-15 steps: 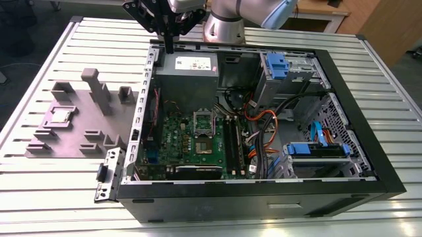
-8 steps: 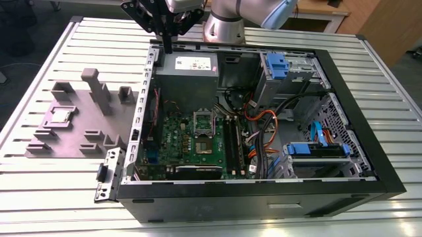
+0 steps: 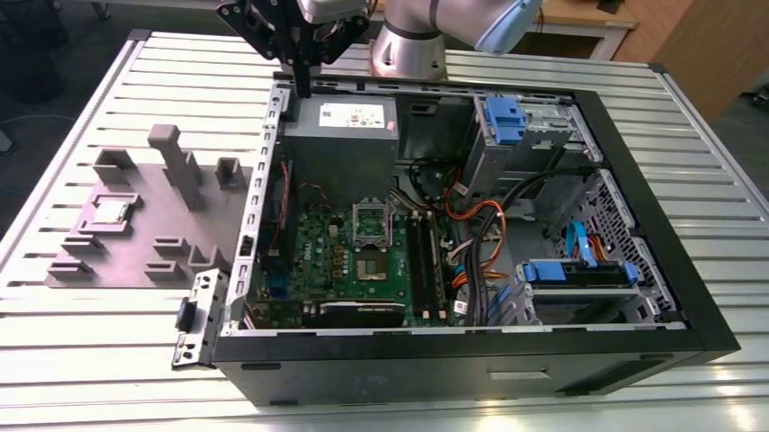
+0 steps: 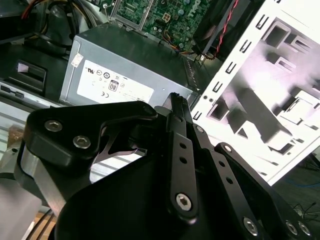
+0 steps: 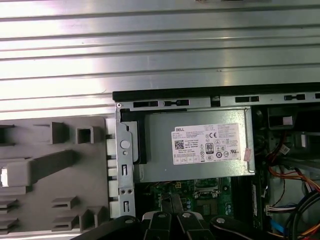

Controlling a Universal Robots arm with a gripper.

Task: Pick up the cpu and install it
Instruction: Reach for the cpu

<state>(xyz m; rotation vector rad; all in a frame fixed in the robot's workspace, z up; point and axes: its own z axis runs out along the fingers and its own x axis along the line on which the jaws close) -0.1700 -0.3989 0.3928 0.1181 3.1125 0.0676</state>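
The cpu (image 3: 112, 210), a small silvery square chip, lies in a recess of the grey fixture block (image 3: 132, 225) on the exterior view's left, outside the computer case. My gripper (image 3: 303, 86) hangs over the far left corner of the open case (image 3: 481, 351), above the grey power supply box (image 3: 342, 135). Its black fingers are shut together with nothing between them, as both wrist views show (image 4: 176, 100) (image 5: 172, 200). The green motherboard (image 3: 355, 265) lies inside the case with its silver socket frame (image 3: 370, 223) near its middle.
The case holds orange and black cables (image 3: 474, 225), blue drive brackets (image 3: 505, 112) and memory slots (image 3: 420, 261). The fixture block has upright posts (image 3: 168, 148). Everything stands on a ribbed metal table (image 3: 721, 180). The arm's base (image 3: 409, 45) rises behind the case.
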